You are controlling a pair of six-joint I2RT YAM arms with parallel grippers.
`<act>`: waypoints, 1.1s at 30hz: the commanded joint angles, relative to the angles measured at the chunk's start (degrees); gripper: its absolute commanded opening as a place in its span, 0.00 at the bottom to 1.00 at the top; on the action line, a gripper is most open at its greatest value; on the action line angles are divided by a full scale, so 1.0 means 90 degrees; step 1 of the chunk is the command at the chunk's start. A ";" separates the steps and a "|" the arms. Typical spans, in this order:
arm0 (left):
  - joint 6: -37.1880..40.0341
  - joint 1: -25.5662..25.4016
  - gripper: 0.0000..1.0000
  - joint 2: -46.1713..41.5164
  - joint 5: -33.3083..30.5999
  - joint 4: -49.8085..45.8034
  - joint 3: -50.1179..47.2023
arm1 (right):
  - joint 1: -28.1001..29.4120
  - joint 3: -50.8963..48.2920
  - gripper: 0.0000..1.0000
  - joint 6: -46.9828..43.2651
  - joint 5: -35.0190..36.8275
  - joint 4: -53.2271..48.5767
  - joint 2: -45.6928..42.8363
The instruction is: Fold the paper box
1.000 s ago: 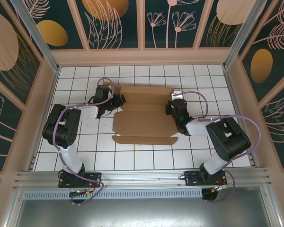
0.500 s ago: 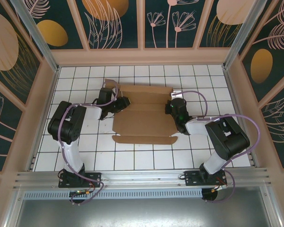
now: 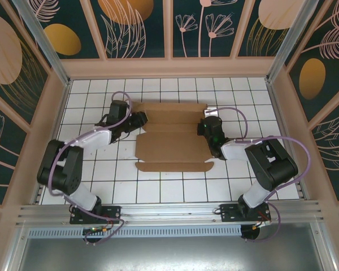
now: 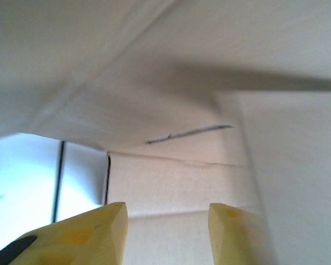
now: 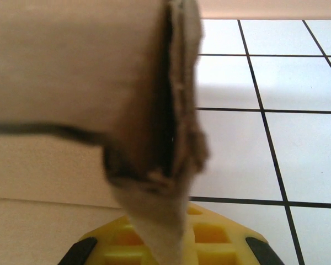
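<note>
One paper box (image 3: 172, 144) lies partly folded, right fingers (image 5: 215, 237) pinching its edge.

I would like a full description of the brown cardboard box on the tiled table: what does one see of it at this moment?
The paper box is plain brown cardboard, a die-cut sheet not yet closed. Its wide middle panel lies flat on the white tiled table, with crease lines across it and small tabs at the near edge. The far panel and side flaps seem partly raised. The right gripper is shut on a doubled flap at its right side. The left gripper, fingers apart, is at its left flap.
</note>
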 commanded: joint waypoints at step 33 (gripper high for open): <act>0.1358 0.0695 0.39 -0.0172 -0.0030 0.0131 0.0039 | -0.0090 0.0288 0.07 0.0148 -0.0626 -0.0342 -0.0098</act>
